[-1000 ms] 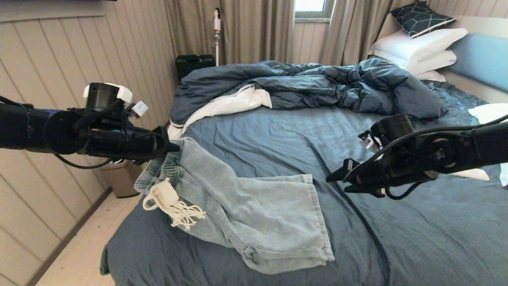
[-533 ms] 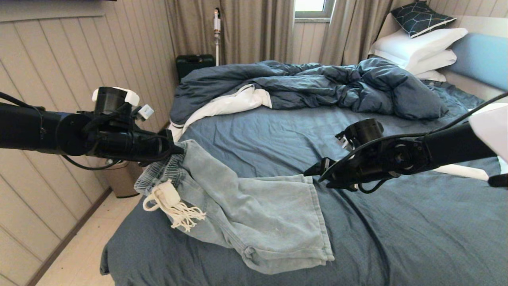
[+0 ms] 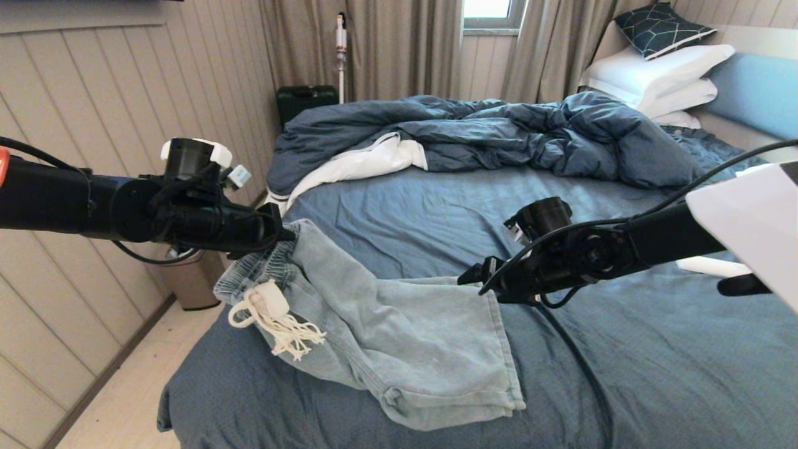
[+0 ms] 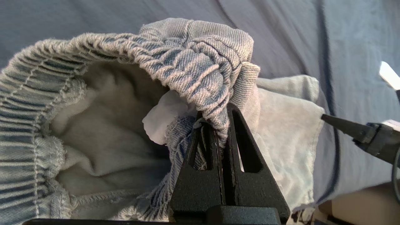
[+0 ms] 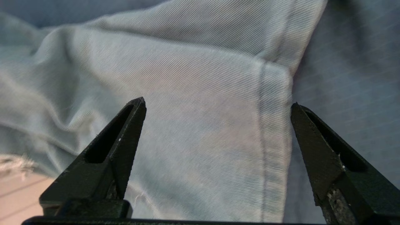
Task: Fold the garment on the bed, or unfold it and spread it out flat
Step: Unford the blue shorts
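Pale blue denim-look shorts [image 3: 399,330] lie on the bed's dark blue sheet [image 3: 654,362] near its left front corner. My left gripper [image 3: 285,235] is shut on the gathered waistband [image 4: 200,81] and holds that end lifted, so the waist hangs open. The white frayed drawstring [image 3: 274,318] dangles below it. My right gripper [image 3: 469,279] hovers open over the far corner of the leg hem [image 5: 272,125], with the hem lying between its spread fingertips [image 5: 139,104].
A rumpled dark blue duvet with white lining [image 3: 486,137] fills the back of the bed. White pillows [image 3: 654,78] are stacked against the light blue headboard [image 3: 757,90]. The bed's left edge drops to a pale floor [image 3: 137,399] and a panelled wall.
My right gripper has moved left and down from over bare sheet to the shorts' leg hem. My left gripper has shifted slightly right, still holding the waistband.
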Robot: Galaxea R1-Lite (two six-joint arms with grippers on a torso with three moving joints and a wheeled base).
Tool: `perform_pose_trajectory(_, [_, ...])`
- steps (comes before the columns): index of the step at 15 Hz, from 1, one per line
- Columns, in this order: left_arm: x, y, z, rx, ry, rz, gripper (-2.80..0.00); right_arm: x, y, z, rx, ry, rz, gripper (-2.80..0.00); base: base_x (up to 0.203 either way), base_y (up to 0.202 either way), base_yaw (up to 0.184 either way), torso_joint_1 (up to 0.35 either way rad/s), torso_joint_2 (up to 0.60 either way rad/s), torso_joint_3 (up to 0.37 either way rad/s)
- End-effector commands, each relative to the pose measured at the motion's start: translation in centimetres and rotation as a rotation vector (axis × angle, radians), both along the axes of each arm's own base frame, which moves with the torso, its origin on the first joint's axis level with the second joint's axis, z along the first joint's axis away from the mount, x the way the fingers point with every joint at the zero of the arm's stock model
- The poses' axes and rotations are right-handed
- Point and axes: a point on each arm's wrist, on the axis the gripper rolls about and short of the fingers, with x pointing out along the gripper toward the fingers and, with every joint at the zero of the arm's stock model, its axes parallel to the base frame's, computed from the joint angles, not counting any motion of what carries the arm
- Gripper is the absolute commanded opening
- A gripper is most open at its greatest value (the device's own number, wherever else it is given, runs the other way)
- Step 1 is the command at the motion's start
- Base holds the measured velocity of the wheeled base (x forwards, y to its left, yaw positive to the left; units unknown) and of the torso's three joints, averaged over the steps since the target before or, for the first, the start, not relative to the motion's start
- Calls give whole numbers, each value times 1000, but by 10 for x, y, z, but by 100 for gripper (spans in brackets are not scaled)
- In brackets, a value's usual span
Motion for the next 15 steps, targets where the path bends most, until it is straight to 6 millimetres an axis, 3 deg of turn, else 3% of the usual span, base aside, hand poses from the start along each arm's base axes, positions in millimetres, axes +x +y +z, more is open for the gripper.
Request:
perform_pose_trajectory(1, [2,-1,-4,0,10,-2,-280,3,4,-3,3,4,7,0,0,0,0,0,0,0])
perform_pose_trajectory(7, [2,-2,-4,2,11,-4,-280,7,10,-12,-2,20,18,0,0,0,0,0,0,0])
perform_pose_trajectory(8, [3,-2,-4,0,10,-3,-280,6,14,-13,-3,22,26,-280,0,0,0,0,0,0])
perform_pose_trajectory(15, [6,-3,-9,1,23,-4,-280,3,20,-15,-7,30,43,-280,0,0,0,0,0,0])
